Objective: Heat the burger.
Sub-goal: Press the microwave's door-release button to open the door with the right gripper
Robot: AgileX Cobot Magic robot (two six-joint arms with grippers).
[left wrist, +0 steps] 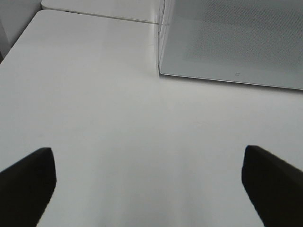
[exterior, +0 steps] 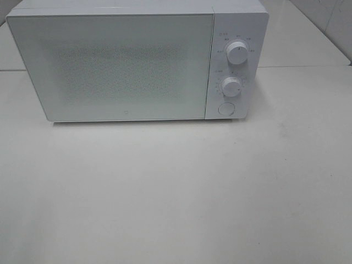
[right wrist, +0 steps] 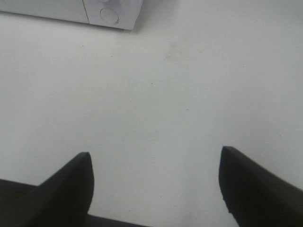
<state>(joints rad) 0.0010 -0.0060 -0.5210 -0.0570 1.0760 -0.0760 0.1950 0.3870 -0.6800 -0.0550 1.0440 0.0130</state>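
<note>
You are looking down at a white box-shaped microwave oven [exterior: 132,63] standing at the far side of a pale, smooth tabletop [exterior: 176,192]. Its wide door with a speckled grey window [exterior: 110,69] is shut flush with the body. On the narrow control panel to the right of that door, a round white upper dial [exterior: 237,53] sits above a round white lower dial [exterior: 231,86], with a round white push button [exterior: 226,108] just below them. A thin seam crosses the tabletop on either side of the oven.

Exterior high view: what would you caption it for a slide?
White microwave, door shut, on a pale table; upper dial, lower dial and round button at its right.
</note>
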